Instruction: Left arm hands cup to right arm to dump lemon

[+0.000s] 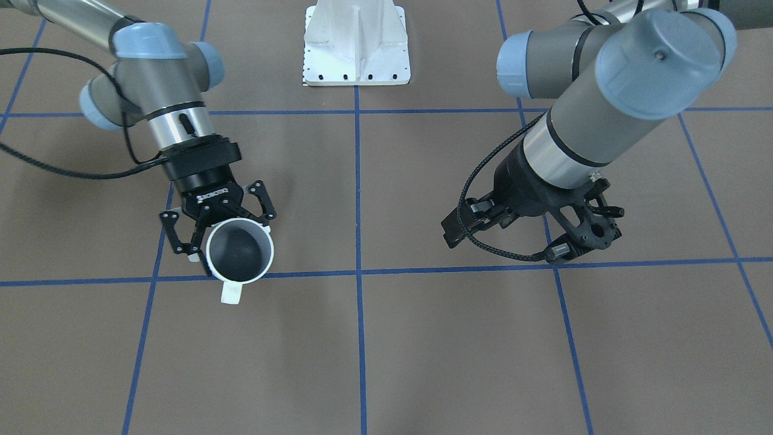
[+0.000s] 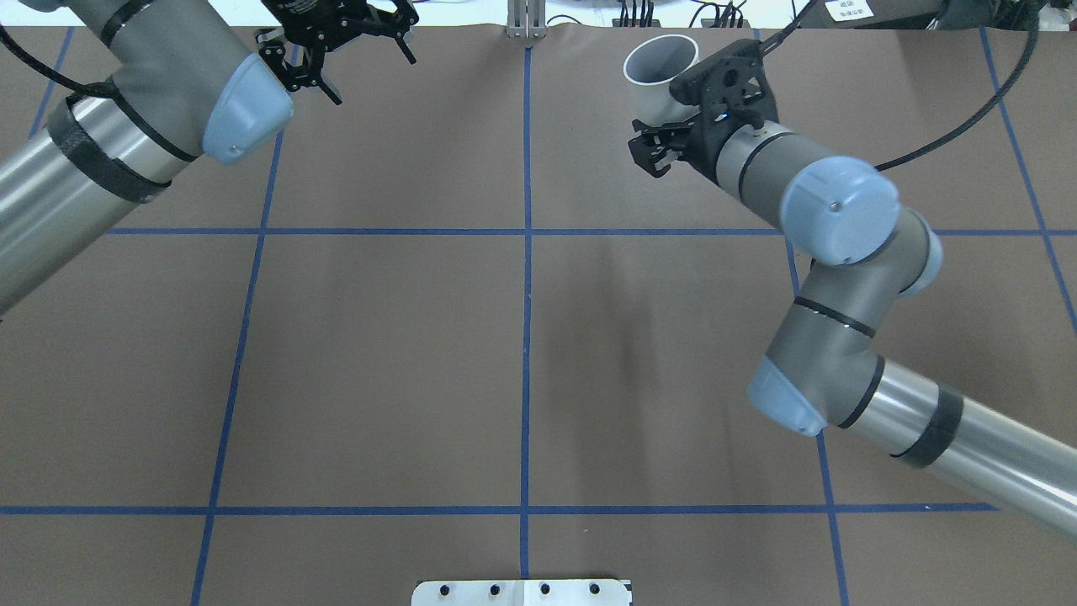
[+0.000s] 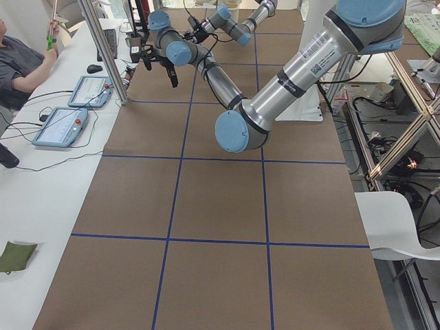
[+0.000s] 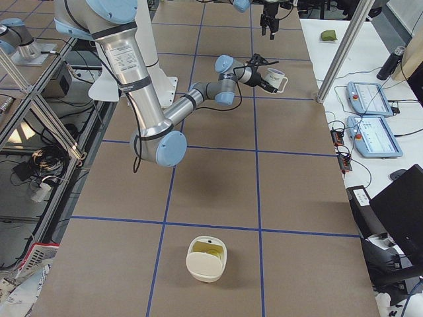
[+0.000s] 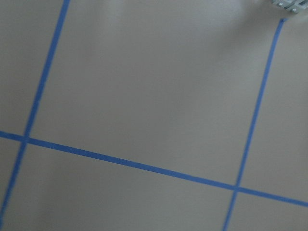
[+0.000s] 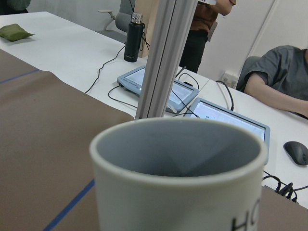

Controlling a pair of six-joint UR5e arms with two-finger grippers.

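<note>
Across the brown table point(image 2: 379, 353), marked off by blue tape lines, both arms are stretched toward the operators' edge. The right arm point(image 2: 841, 210) is extended nearly level, so the cup point(image 1: 240, 252) is tipped, its mouth partly sideways, with its handle turned away from the robot. The cup is held well above the table.

A cream-white container point(image 4: 205, 267) is seen in the right side view, near the table's right end and well apart from the cup.

The cup is clamped by the right gripper point(image 1: 224, 228), its fingers closed around the body from both sides. The handover is therefore judged done. The left gripper point(image 2: 370, 76) is held with fingers spread wide and nothing between them, well apart from the cup, which leaves the right arm free room.

Something yellow-green, taken to be the lemon point(image 4: 209, 248), lies inside the container. The cup's grey interior looks bare from the front, so the dumping is judged finished.
</note>
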